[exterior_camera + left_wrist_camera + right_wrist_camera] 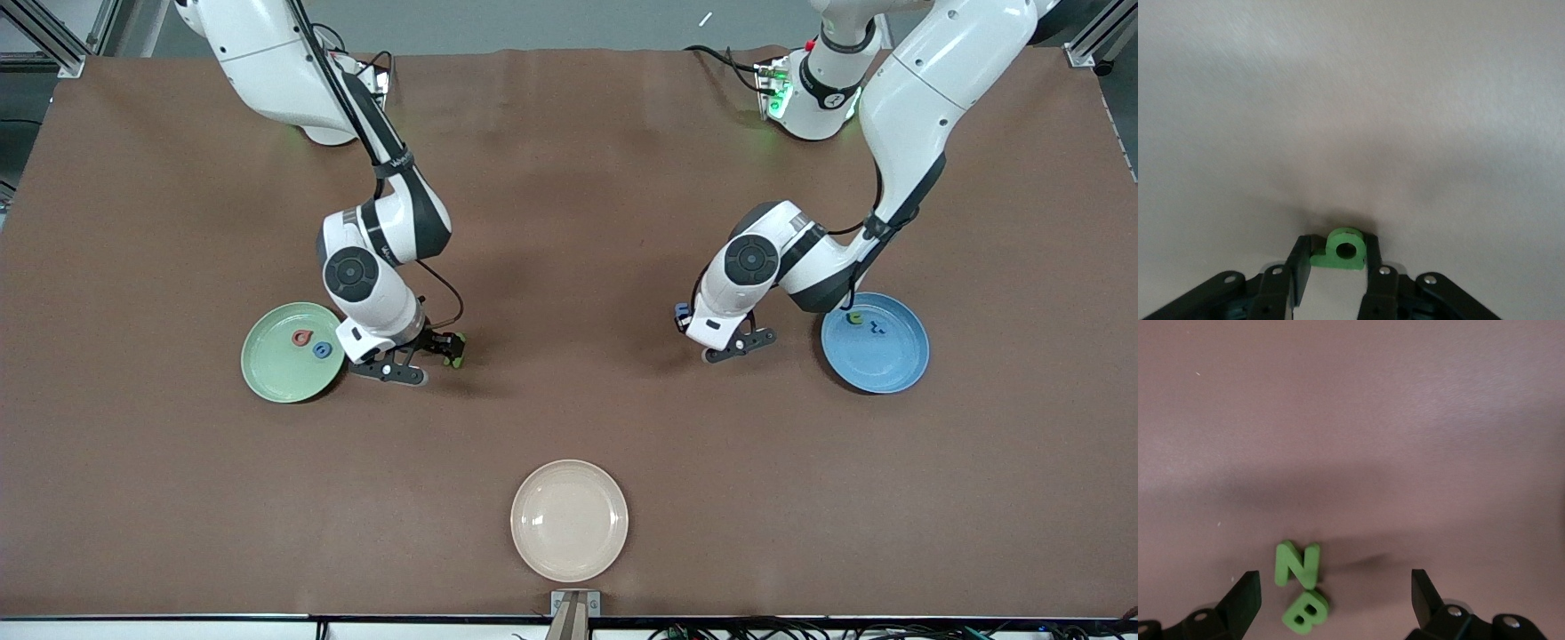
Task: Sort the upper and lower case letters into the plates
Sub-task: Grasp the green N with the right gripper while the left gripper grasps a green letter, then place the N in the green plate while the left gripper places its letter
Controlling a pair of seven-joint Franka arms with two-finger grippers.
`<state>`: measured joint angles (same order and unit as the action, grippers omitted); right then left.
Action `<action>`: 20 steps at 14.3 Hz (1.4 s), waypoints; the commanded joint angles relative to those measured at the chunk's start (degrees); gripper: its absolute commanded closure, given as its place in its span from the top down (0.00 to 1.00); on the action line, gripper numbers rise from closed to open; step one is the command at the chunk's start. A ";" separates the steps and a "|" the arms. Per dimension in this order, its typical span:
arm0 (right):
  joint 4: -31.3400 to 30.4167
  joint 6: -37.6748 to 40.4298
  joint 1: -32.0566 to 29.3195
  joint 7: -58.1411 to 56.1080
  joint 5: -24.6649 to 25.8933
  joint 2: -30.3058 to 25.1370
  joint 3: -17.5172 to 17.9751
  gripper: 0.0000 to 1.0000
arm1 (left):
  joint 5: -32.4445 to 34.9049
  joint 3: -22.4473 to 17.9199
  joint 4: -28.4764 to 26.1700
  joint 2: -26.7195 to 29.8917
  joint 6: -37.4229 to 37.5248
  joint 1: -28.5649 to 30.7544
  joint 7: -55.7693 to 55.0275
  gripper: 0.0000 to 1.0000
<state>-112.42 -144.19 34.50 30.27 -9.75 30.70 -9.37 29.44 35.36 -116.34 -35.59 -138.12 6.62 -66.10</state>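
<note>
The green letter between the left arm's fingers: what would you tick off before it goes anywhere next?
1. Grip: left gripper fingers are shut on the green letter, one on each side: ok.
2. Letter's case: it has a round hole, but upper or lower: cannot tell.
3. Nearest target: the blue plate lies toward the left arm's end of the table and already holds two letters, with bare room left: ok.
4. Right gripper is down beside the pale green plate, fingers open around the green N and green B, well apart from the left arm: ok.
5. Cream plate holds nothing: ok.
</note>
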 commanded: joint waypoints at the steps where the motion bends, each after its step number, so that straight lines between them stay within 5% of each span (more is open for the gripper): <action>1: 0.09 -1.62 1.18 2.77 -0.61 0.94 -0.47 0.90 | 1.06 0.06 -1.08 3.85 0.04 2.33 3.67 0.12; 8: 0.45 -9.18 3.38 2.77 -7.65 5.42 -0.39 0.83 | 1.06 0.67 -5.73 12.73 1.45 13.92 27.91 0.11; 12: 0.36 -8.48 3.56 2.77 -7.65 5.34 -0.39 0.61 | 1.06 4.80 -7.32 13.00 1.45 25.87 41.36 0.11; 18: 0.36 -7.34 3.38 2.07 -7.48 5.25 -0.56 0.09 | 3.59 4.54 -6.10 9.14 -0.30 33.45 53.17 0.11; 20: 0.36 -7.07 2.68 1.72 -7.48 5.07 -0.65 0.01 | 7.90 4.54 -5.31 6.60 -1.10 35.65 53.35 0.11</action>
<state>-111.37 -151.95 37.46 32.35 -16.67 35.21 -9.64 33.67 38.97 -122.81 -26.08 -137.98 39.86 -13.53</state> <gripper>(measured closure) 0.634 0.630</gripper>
